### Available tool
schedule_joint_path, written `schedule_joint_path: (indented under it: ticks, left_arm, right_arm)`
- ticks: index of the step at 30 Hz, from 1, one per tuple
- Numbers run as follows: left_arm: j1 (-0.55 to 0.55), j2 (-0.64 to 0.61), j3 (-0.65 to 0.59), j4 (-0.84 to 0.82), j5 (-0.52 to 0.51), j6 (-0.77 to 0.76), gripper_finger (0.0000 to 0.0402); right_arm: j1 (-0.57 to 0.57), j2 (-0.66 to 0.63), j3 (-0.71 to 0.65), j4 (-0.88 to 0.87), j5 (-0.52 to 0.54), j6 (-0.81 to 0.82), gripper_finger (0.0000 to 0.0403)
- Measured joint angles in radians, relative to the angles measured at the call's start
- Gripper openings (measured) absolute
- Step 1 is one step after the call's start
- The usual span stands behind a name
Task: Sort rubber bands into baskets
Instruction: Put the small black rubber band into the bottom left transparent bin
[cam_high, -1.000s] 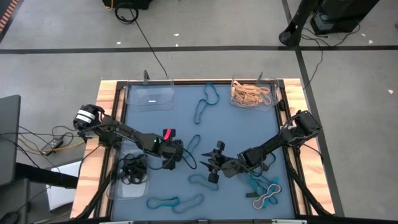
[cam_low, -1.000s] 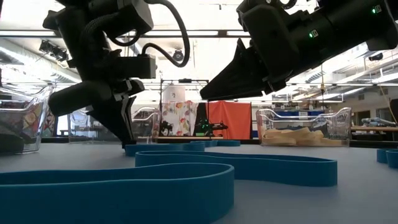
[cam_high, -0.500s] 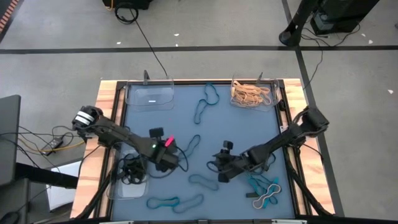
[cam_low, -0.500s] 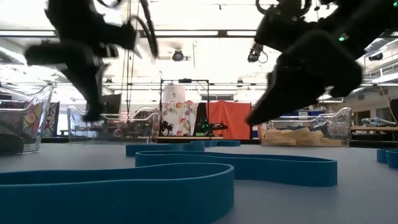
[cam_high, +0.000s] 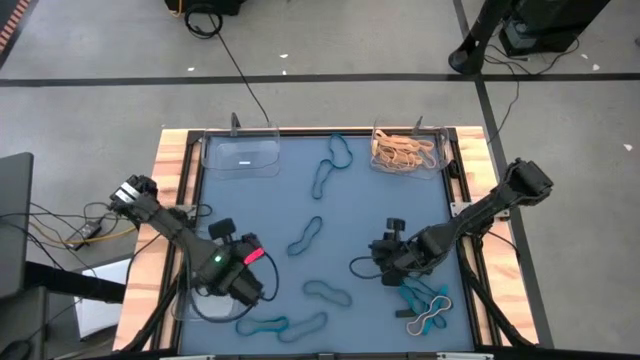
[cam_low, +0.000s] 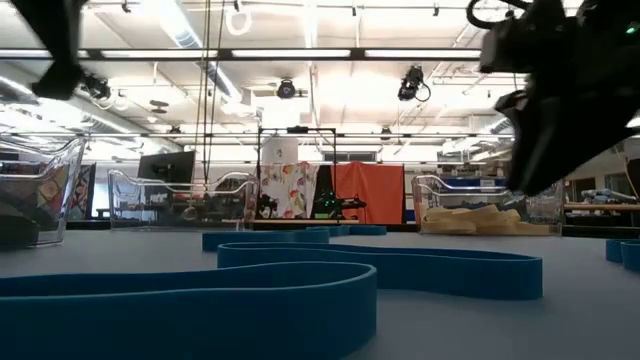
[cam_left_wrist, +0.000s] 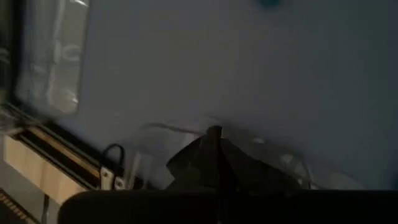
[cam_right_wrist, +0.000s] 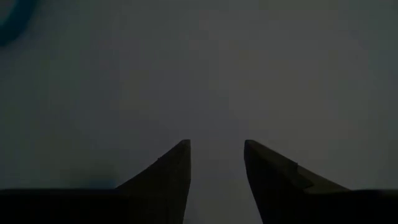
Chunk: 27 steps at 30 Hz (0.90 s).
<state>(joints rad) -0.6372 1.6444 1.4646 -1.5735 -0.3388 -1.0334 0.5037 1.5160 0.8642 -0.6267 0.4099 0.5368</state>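
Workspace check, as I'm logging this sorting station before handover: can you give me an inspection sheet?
Surface: blue mat in a wooden frame.
Job's things: teal bands loose on the mat; tan bands in the far right basket; far left basket looks empty; black bands in the near left basket.
Clutter: nothing seen.
End effectors: left end effector shut, above the near left basket, a thin black band trailing from it; right end effector open, empty, above bare mat near the right-hand teal bands.
Cables: black cable across the floor; wires left of the table.
Surroundings: lab floor with tape lines.
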Motion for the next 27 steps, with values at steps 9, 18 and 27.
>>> schedule_joint_path:
  ticks: [9,18,27]
  left_arm:
    - [-0.026,-0.005,-0.136,0.013,0.171,-0.046,0.0004]
    - [-0.026,-0.112,-0.354,0.184,0.330,-0.033,0.0004]
    - [-0.027,-0.242,-0.442,0.195,0.244,-0.194,0.0077]
  right_arm:
    - [0.002,-0.113,0.000,-0.167,-0.150,0.077,0.0156]
    - [0.059,-0.139,0.000,-0.459,-0.340,0.251,0.0158]
    - [0.154,-0.138,-0.004,-0.532,-0.453,0.411,0.0160]
